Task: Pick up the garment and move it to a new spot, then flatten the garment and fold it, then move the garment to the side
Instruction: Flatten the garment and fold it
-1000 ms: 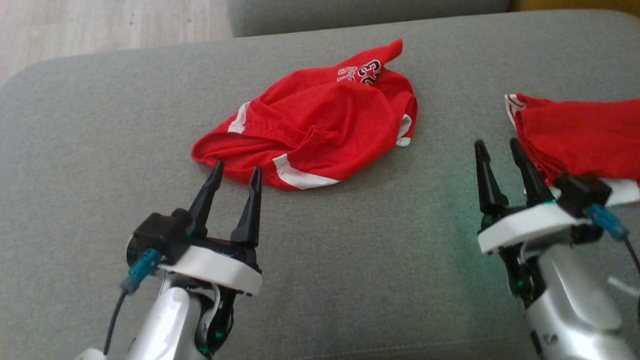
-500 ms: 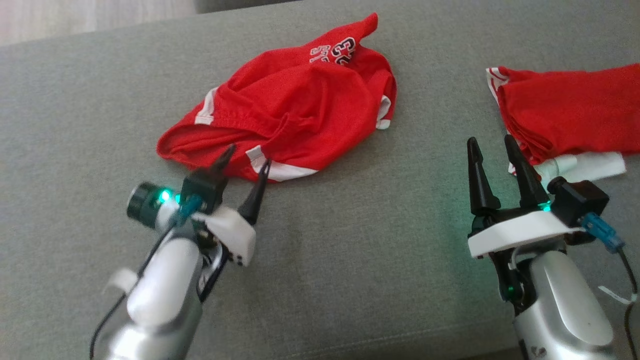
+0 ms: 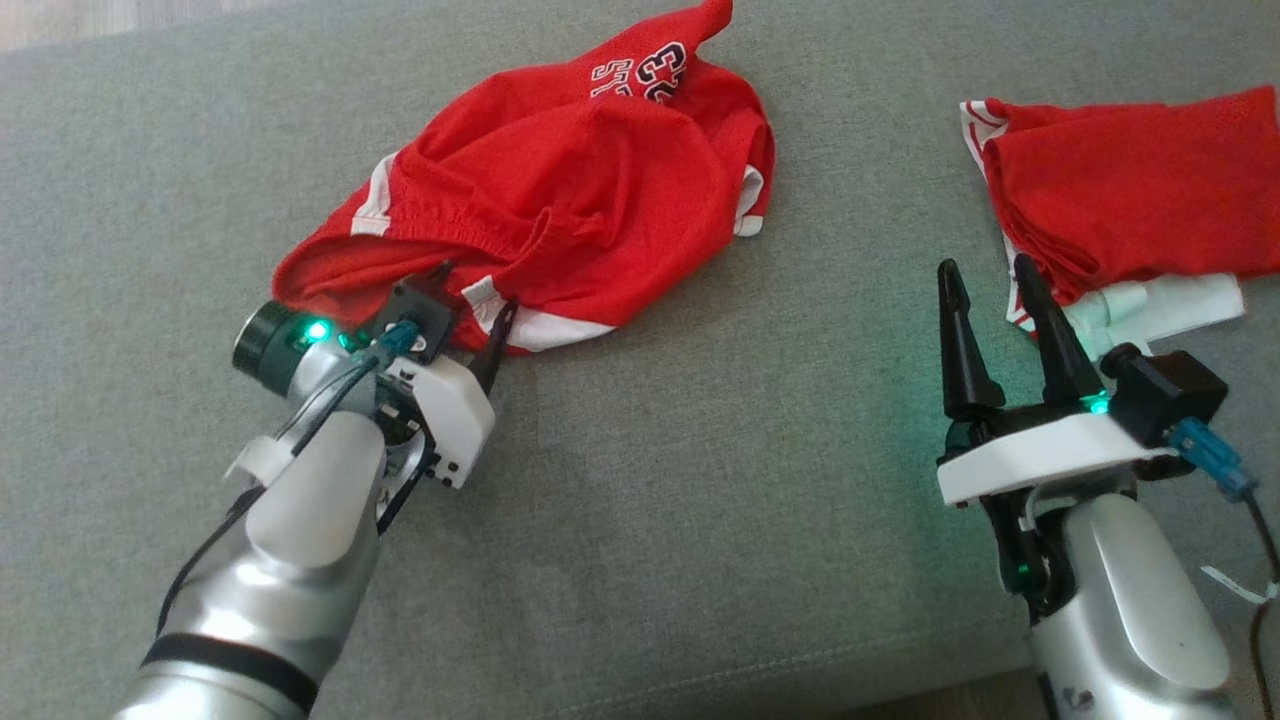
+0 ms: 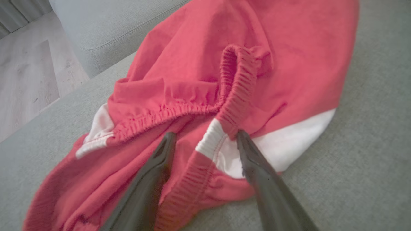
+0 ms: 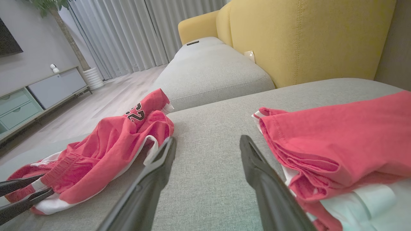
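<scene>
From the far left of the head view, my left arm reaches in from 7 o'clock, and the left claw [image 3: 473, 292] is rolled onto its side at the near edge of the garment [image 3: 580, 190]. Its jaws are spread wide and nothing is pinched. Through the left wrist camera I see the two fingers [image 4: 144, 186] straddling the elastic waistband [image 4: 237, 86] where the red cloth meets a white band [image 4: 289, 141]. One tip lies over the red fabric and the other at the edge of the white. The garment is crumpled red cloth with white trim and black-and-white lettering [image 3: 650, 72] at its 12 o'clock end. It lies in a heap on the grey cushion [image 3: 700, 480], at about 11 o'clock in the head view, with my left claw at its 7 o'clock edge. A strip of pale wood floor [image 4: 25, 83] shows past the cushion at 9 o'clock in the left wrist view. Moving right, bare cushion separates the garment from the right claw [image 3: 987, 270], which stands at 4 o'clock with its fingers pointing to 12, released and gripping nothing. Just beside its tips, at 2 o'clock, a folded red pile [image 3: 1130, 190] rests on a white cloth [image 3: 1160, 305], well apart from the garment. In the right wrist view a yellow backrest [image 5: 305, 35] rises behind that pile at 1 o'clock.
</scene>
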You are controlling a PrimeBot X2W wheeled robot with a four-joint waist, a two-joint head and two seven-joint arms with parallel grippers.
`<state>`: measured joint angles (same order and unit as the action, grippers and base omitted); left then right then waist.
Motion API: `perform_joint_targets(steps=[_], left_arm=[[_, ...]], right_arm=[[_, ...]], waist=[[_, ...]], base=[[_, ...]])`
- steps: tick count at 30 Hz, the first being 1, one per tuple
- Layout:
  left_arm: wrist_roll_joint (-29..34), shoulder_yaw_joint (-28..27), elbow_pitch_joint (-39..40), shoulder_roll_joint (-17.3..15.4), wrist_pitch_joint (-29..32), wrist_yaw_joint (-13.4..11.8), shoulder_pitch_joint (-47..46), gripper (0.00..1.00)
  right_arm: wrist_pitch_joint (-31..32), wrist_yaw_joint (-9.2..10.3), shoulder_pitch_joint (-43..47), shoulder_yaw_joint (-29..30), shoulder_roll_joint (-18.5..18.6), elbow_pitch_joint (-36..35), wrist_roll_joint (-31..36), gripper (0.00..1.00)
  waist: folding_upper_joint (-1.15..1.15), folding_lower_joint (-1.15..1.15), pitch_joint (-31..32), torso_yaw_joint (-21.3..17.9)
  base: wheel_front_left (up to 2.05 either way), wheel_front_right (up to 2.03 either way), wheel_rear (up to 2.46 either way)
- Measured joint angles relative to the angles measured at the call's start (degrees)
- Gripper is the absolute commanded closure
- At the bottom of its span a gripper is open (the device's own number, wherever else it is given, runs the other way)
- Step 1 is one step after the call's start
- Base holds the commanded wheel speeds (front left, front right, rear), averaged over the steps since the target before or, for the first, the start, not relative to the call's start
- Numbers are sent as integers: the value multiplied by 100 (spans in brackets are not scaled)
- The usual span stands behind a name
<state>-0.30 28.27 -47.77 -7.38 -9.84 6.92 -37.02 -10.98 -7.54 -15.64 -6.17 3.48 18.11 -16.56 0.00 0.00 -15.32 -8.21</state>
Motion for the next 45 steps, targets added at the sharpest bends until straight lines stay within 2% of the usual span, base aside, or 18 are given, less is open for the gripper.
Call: perform_joint_targets(steps=[1,2,3,4,10,15,19,25,32,45], left_arm=[[-4,46,-43,0,0,15,-33,24],[-5,76,-81,3,-1,16,-60,53],[-29,97,-105,4,-19,16,-83,67],[-68,108,-110,4,-53,18,-95,100],[-274,169,-103,75,-220,22,-125,100],[-642,-18,213,171,-348,10,-124,100],[-806,-146,608,231,-397,-103,-75,100],[-1002,-313,1213,282,-446,-300,201,100],[-1004,-323,1623,332,-446,-396,380,100],[-1055,-307,1802,379,-446,-398,421,100]], right_arm=[[0,0,0,12,0,1,0,0],[0,0,0,20,0,1,0,0],[0,0,0,26,0,1,0,0],[0,0,0,29,-1,1,0,0],[109,0,2,42,-4,97,74,0],[310,0,-8,16,-9,285,210,0],[522,0,-136,40,-11,691,285,0],[733,0,-860,-135,-7,1451,264,0],[686,0,-1263,-259,3,2172,-112,0],[222,0,-1980,-738,56,3078,-202,0]], waist=[[0,0,-5,5],[0,0,-9,10],[0,0,-11,16],[0,0,-12,22],[0,0,28,141],[0,-1,73,367],[0,-1,76,619],[0,-1,40,952],[0,0,-23,1179],[0,0,-208,1288]], base=[[0,0,0],[0,0,0],[0,0,0],[0,0,0],[0,0,0],[0,0,0],[0,0,0],[0,0,0],[0,0,0],[0,0,0]])
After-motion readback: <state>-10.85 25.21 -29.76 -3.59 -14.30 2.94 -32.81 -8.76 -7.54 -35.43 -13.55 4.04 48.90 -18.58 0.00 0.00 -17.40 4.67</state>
